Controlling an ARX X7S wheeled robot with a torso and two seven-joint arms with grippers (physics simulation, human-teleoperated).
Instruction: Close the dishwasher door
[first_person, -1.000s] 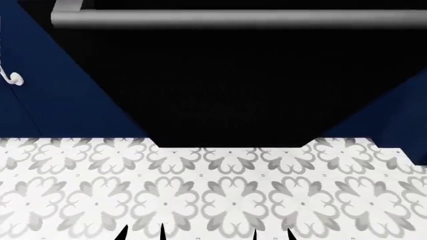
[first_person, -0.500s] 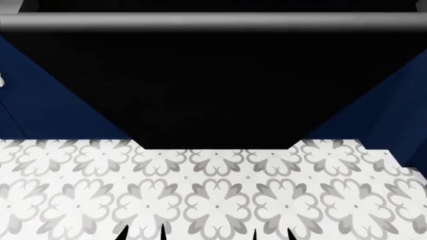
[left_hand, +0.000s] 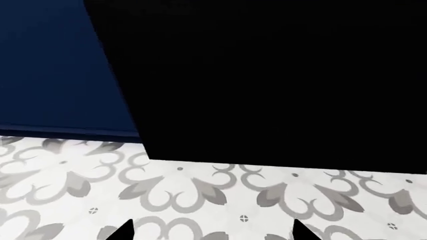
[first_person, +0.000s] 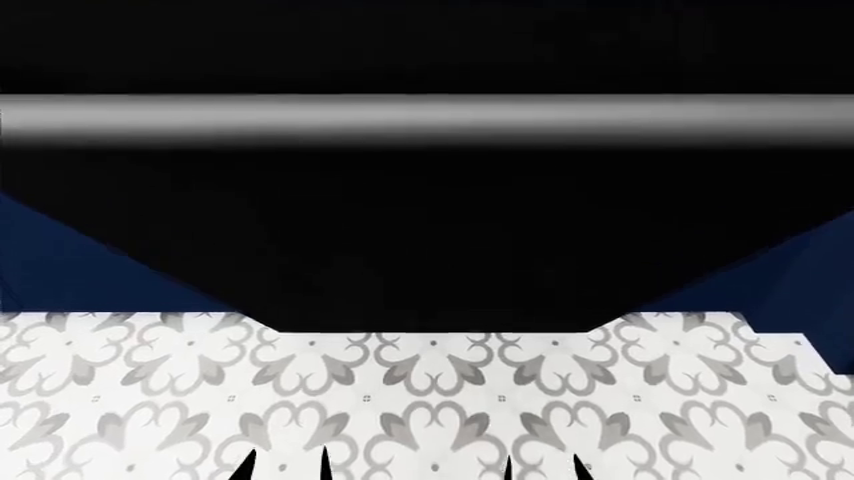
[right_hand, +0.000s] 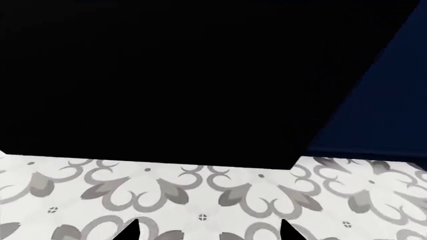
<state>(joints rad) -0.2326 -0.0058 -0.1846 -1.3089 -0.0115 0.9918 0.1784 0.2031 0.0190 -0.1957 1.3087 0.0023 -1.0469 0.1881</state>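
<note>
The dishwasher door (first_person: 427, 240) fills most of the head view, a wide matte black face hanging open over the floor, its grey bar handle (first_person: 427, 120) running straight across the upper part of the view and its lower black edge ending just above the patterned tiles. Both wrist views show the same black panel (left_hand: 267, 80) (right_hand: 153, 80) close ahead and above the tiles, nothing touching it. To do this step well — my judgement — the arms should come up under the panel's free edge near the handle, both roughly level, and push up and forward evenly so the door swings shut without twisting; contact well away from the hinge gives the easiest swing. The left gripper (left_hand: 212, 231) shows only two dark fingertips spread well apart, holding nothing; the right gripper (right_hand: 210, 229) looks the same, tips apart and empty. In the head view the tips sit low at the bottom edge, over the floor tiles (first_person: 427, 400). Navy cabinet fronts (first_person: 54, 270) flank the door on both sides. Against the earlier head frames — the handle now sits lower in view, the door spans more of the frame and the white cabinet handle at the left is gone, so the view has closed in on the door.
</note>
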